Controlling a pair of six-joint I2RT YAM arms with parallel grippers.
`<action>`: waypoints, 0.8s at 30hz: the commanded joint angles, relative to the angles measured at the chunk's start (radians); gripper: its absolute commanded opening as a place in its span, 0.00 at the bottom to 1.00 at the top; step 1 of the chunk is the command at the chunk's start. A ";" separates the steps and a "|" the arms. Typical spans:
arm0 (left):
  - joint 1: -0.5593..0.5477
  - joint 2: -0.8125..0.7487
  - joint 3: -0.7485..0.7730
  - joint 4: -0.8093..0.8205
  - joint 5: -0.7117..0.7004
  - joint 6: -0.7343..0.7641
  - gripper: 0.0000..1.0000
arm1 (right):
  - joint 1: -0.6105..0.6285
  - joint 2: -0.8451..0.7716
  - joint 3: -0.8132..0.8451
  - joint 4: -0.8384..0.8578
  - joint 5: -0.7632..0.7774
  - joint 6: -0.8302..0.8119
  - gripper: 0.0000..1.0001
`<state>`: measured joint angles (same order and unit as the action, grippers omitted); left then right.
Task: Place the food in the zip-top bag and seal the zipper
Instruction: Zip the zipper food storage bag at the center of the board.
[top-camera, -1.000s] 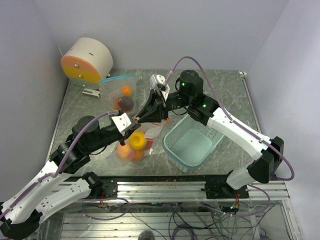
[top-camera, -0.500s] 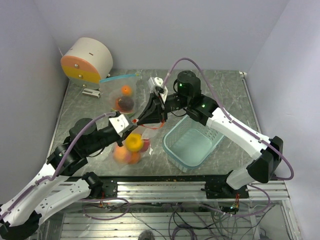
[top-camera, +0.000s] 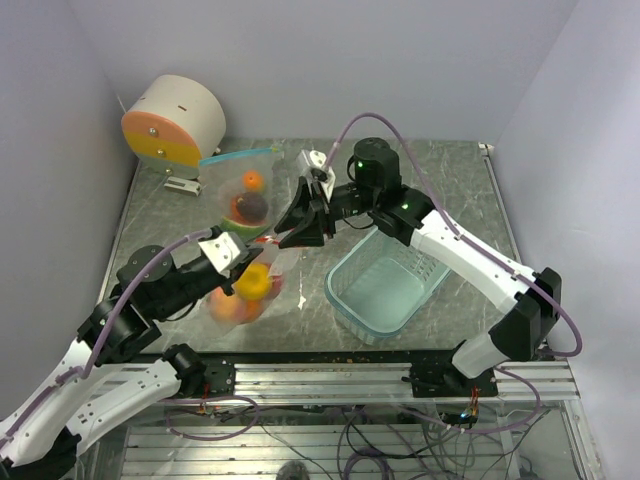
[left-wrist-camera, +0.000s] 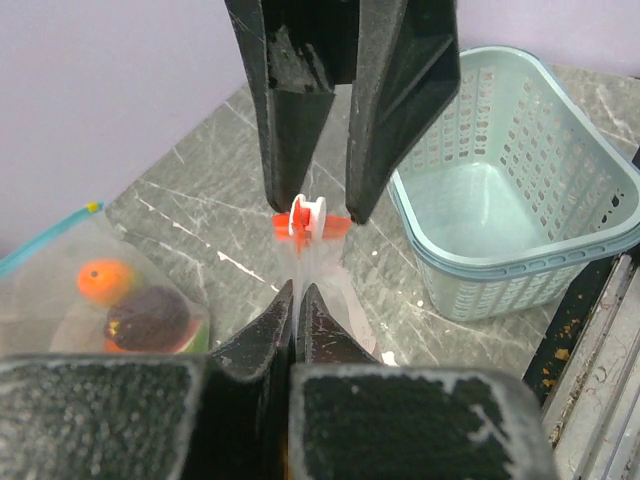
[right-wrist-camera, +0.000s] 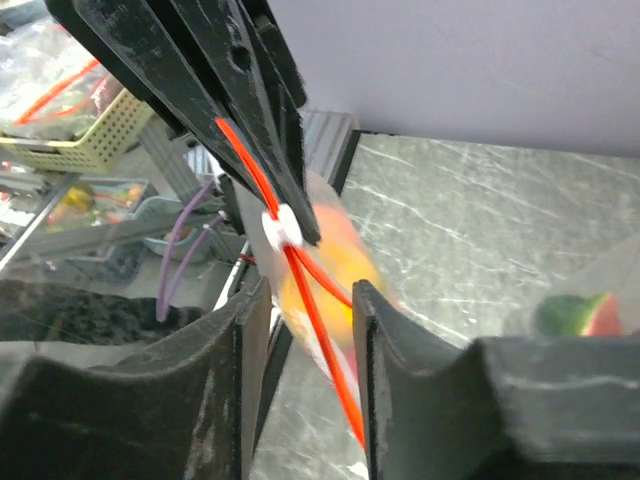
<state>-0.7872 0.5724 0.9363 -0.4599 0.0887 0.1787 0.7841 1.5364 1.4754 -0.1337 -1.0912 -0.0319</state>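
While the food (top-camera: 250, 285) hangs, blurred, inside the zip-top bag (left-wrist-camera: 325, 290) over the near-left worktop (top-camera: 450, 180), the left gripper (left-wrist-camera: 296, 292) is pinched tight on the bag's top edge, just short of the white slider (left-wrist-camera: 303, 217). The right gripper (right-wrist-camera: 310, 292) faces it with a narrow gap, straddling the red zipper track without clear contact. The teal basket (left-wrist-camera: 520, 268) stands just to the right. A second bag (top-camera: 245, 190) lies behind, and bare worktop shows at the back right.

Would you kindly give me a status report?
Left hand shut on red-zip bag, food inside. Right hand open astride slider. Teal basket alongside, apart.
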 joint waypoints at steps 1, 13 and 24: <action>0.005 -0.018 0.030 0.055 -0.023 -0.015 0.07 | -0.023 -0.014 -0.021 0.129 -0.034 0.092 0.43; 0.003 -0.005 0.017 0.090 -0.017 -0.030 0.07 | -0.016 -0.014 -0.030 0.331 -0.020 0.240 0.62; 0.003 0.011 0.024 0.097 -0.014 -0.027 0.07 | 0.019 0.041 -0.015 0.340 -0.008 0.238 0.55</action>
<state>-0.7872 0.5827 0.9367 -0.4206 0.0849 0.1562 0.7914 1.5440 1.4433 0.2024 -1.1030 0.2096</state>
